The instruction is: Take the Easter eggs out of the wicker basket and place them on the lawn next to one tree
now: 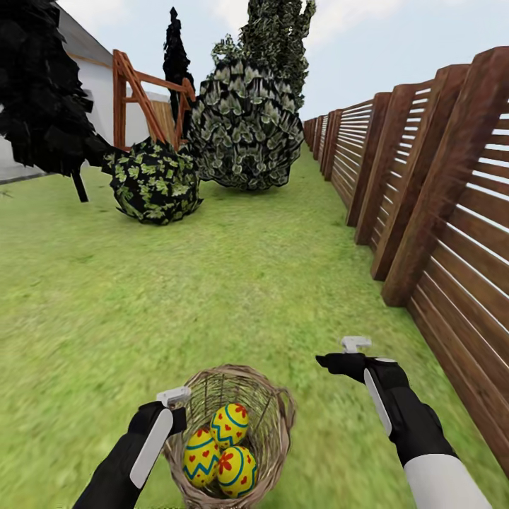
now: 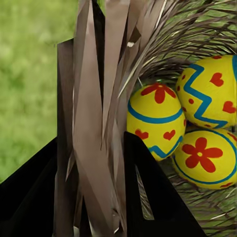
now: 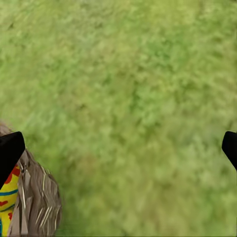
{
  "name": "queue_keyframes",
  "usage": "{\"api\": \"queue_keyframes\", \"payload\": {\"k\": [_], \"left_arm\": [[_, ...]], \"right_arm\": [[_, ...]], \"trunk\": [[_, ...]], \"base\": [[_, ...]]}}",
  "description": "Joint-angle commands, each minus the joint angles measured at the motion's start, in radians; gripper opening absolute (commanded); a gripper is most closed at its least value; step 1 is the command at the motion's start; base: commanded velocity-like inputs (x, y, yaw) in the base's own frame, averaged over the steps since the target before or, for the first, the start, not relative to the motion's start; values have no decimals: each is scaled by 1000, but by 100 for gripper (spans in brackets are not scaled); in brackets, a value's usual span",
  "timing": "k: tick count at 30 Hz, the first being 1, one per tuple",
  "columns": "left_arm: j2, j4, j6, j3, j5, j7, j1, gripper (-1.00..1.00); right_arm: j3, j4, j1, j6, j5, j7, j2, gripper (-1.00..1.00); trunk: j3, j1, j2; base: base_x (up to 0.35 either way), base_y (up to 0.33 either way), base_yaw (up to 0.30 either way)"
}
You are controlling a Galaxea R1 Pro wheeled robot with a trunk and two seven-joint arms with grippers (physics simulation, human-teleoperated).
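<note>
Green, mottled lawn (image 1: 233, 283) fills most of what I see, running ahead between a brown slatted fence (image 1: 438, 212) on my right and round leafy bushes (image 1: 244, 127) with a white house (image 1: 78, 78) and a dark-canopied tree (image 1: 42, 92) far off to my left. In front of me the wicker basket (image 1: 272, 410) hangs above the grass with all three Easter eggs (image 1: 219, 449) inside. My left gripper (image 2: 94, 197) straddles the basket's rim, its black fingers (image 2: 153, 197) on either side of the woven wall, the eggs just beyond the inner one; it is holding the basket up. My right gripper (image 1: 339, 362) hovers over bare grass beside the basket, fingers (image 3: 10, 150) spread wide, the weave and an egg near one fingertip
</note>
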Motion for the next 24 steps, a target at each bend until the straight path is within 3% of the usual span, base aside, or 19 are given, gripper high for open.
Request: {"api": "queue_keyframes", "payload": {"k": [1,24], "left_arm": [[0,0,-1,0,4,0,0,-100],[1,-1,0,-1,4,-1,0,-100]], "right_arm": [[0,0,0,0,0,0,0,100],[-1,43,0,-5,0,-3,-2,100]], "trunk": [[3,-4,7],[75,-92,168]], "base": [[0,0,292],[0,0,292]]}}
